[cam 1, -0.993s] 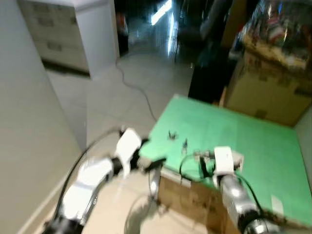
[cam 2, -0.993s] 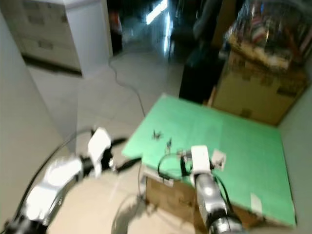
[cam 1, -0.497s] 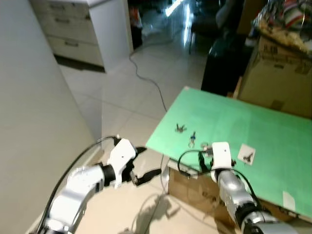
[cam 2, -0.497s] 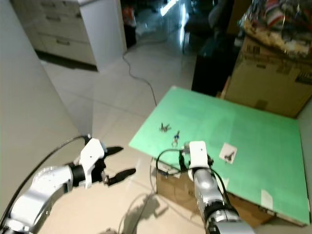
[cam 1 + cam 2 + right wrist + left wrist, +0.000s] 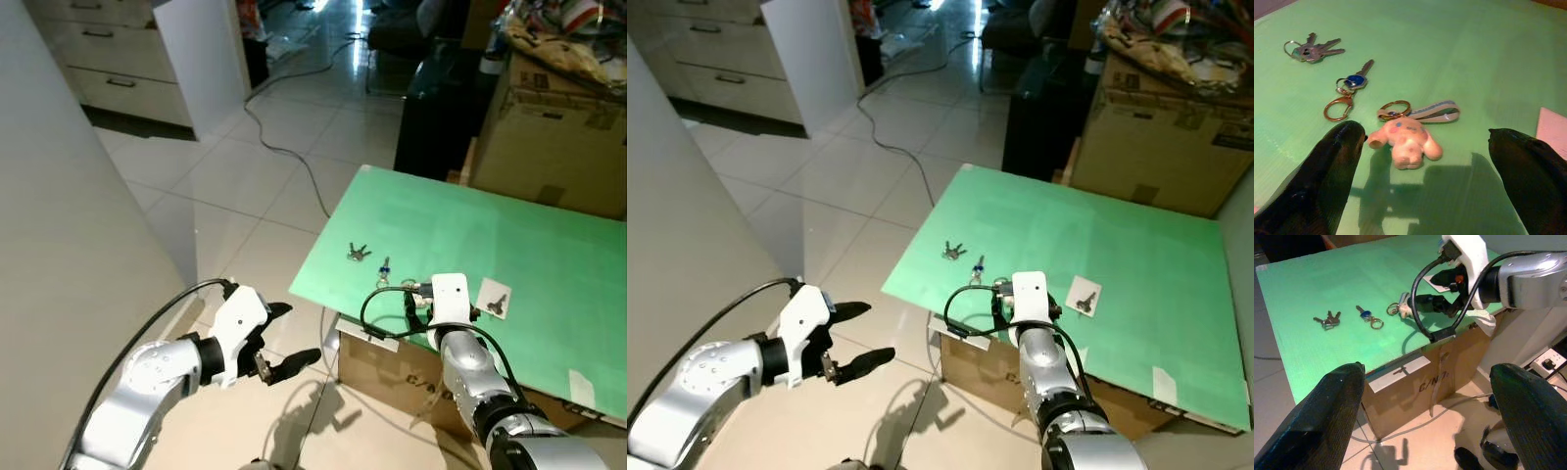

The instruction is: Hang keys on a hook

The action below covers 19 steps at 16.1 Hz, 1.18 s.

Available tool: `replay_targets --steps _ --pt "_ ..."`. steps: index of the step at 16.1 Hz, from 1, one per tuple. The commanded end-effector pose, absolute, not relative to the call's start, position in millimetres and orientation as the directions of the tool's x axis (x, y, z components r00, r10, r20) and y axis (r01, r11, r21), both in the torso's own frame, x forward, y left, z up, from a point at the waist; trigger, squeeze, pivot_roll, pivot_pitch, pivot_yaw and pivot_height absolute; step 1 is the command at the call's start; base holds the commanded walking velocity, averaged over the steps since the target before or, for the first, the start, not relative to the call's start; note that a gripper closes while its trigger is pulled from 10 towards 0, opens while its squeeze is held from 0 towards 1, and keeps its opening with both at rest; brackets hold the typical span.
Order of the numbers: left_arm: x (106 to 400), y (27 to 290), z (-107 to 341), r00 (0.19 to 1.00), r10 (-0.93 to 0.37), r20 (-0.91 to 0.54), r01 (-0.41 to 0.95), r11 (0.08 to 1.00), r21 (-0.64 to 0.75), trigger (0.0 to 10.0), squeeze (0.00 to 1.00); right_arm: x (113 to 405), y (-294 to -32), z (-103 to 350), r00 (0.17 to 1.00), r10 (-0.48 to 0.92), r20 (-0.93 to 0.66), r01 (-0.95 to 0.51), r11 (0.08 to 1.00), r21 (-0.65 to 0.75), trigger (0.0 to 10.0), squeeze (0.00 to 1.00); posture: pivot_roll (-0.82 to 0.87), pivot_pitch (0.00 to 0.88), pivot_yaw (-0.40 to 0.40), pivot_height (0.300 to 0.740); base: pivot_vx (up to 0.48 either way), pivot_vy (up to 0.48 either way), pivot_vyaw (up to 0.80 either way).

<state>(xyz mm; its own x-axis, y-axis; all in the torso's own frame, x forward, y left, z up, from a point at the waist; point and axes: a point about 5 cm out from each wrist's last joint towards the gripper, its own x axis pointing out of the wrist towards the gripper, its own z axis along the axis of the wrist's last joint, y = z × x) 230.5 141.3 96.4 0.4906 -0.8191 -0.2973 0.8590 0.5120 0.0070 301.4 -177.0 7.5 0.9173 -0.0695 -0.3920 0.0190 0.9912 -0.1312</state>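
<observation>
My right end effector [image 5: 1425, 161] hangs spread wide over the green bench [image 5: 549, 245], the plush keyring [image 5: 1405, 139] between its fingers. Two key sets [image 5: 1312, 49] lie at its ten o'clock. My left end effector [image 5: 284, 338] gapes wide over the floor [image 5: 265, 186].

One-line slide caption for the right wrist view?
Open right gripper poised over plush-charm keychain on green board, beside blue-capped key.

Left gripper [image 5: 286, 334] and right gripper [image 5: 1425, 147] both hold jaws apart.
</observation>
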Motion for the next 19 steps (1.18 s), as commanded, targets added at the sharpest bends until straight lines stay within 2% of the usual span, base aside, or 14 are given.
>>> replay_targets --steps 1,7,10,13,15,16,19 --pt "227.5 146.6 98.5 0.497 -0.811 -0.309 0.854 0.520 0.006 10.0 0.00 301.7 -174.0 6.8 0.916 -0.068 -0.396 0.018 0.991 -0.129 10.0 0.00 0.16 0.079 0.106 0.740 0.000 0.000 0.00" --pt "205.5 153.1 99.5 0.500 -0.794 -0.345 0.840 0.542 -0.032 10.0 0.00 303.7 -166.7 7.3 0.914 -0.041 -0.404 -0.015 0.991 -0.134 10.0 0.00 0.20 0.146 0.116 0.740 0.000 0.000 0.00" --pt "199.3 149.4 97.8 0.496 -0.794 -0.351 0.836 0.546 -0.052 10.0 0.00 304.9 -144.5 6.6 0.910 0.029 -0.413 -0.086 0.989 -0.119 10.0 0.00 0.19 0.180 0.110 0.740 0.000 0.000 0.00" --pt "189.5 137.3 93.9 0.459 -0.815 -0.353 0.851 0.517 -0.088 10.0 0.00 312.7 -123.0 13.0 0.906 0.015 -0.424 -0.028 0.999 -0.026 10.0 0.00 0.19 0.202 0.116 0.740 0.000 0.000 0.00" --pt "186.0 136.0 93.6 0.452 -0.818 -0.357 0.852 0.514 -0.100 10.0 0.00 321.0 -115.7 23.8 0.925 -0.025 -0.378 -0.007 0.997 -0.081 10.0 0.00 0.19 0.213 0.120 0.740 0.000 0.000 0.00" --pt "185.0 136.9 93.2 0.452 -0.816 -0.360 0.851 0.516 -0.102 10.0 0.00 322.5 -117.5 26.4 0.934 -0.051 -0.355 0.004 0.991 -0.131 10.0 0.00 0.18 0.216 0.116 0.740 0.000 0.000 0.00" --pt "184.2 133.4 92.9 0.442 -0.823 -0.358 0.852 0.510 -0.118 10.0 0.00 320.0 -124.1 23.5 0.931 -0.082 -0.357 0.028 0.988 -0.155 10.0 0.00 0.17 0.212 0.117 0.740 0.000 0.000 0.00"
